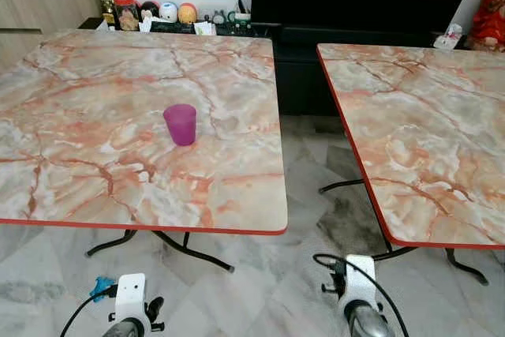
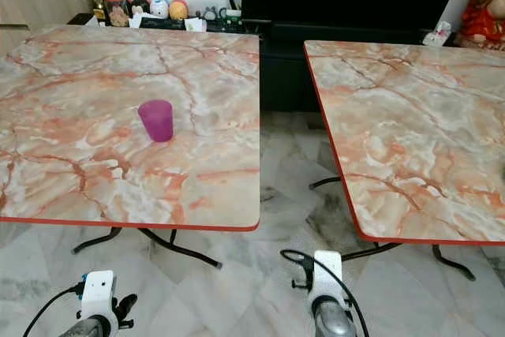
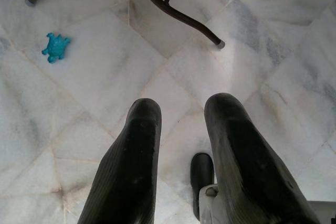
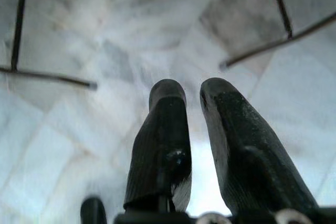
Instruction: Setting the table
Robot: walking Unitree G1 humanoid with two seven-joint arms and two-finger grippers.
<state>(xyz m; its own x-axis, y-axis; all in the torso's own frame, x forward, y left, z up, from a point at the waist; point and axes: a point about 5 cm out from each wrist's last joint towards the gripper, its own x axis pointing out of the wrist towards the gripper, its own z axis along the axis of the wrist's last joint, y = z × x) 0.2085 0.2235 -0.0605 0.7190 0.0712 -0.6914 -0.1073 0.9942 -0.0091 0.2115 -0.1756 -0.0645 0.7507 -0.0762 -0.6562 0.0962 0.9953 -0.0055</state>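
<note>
Both arms hang low at the head view's bottom edge, over the marble floor [image 1: 268, 290]. Ahead, a purple cup [image 1: 181, 124] stands upright near the middle of the left desk [image 1: 87, 155]; the right desk [image 1: 442, 147] stands apart across a floor gap. Left wrist view: left hand [image 3: 181, 111] released, fingers parted, grasping nothing, above tiles with a small blue toy [image 3: 55, 47] and desk legs [image 3: 173, 9]. Right wrist view: right hand [image 4: 191, 93] released, fingers slightly parted, above floor.

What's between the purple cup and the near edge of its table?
Nothing: in the left eye view, bare marble top runs from the purple cup to the left table's red near edge.
</note>
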